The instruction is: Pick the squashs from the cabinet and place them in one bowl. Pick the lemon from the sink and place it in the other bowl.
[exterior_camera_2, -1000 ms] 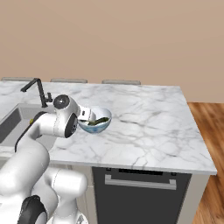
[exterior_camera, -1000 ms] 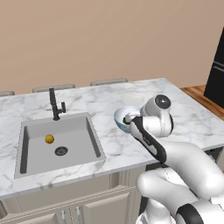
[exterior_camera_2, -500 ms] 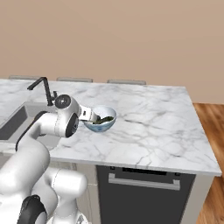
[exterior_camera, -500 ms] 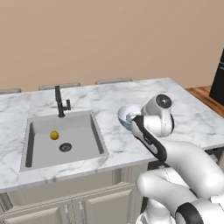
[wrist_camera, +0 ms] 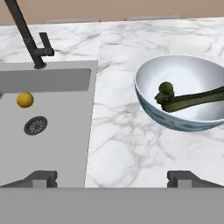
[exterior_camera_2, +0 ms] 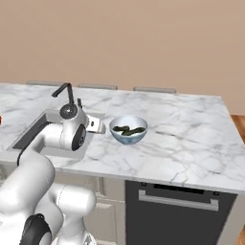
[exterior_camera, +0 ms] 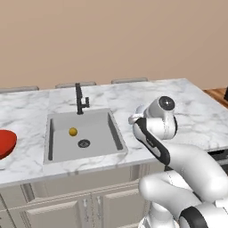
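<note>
With my hand (wrist_camera: pixel 112 177) spread empty over the marbled white bench (wrist_camera: pixel 122 135), I worry the small yellow-orange lemon (wrist_camera: pixel 25 99), loose near the round drain (wrist_camera: pixel 36 125) in the grey sink (wrist_camera: pixel 48 144), rolls off my fingertips.

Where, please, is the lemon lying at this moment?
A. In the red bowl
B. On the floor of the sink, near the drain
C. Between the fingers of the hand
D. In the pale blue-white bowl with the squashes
B: the lemon rests on the floor of the sink, just up from the round drain, and the left base view shows it there as well.
</note>
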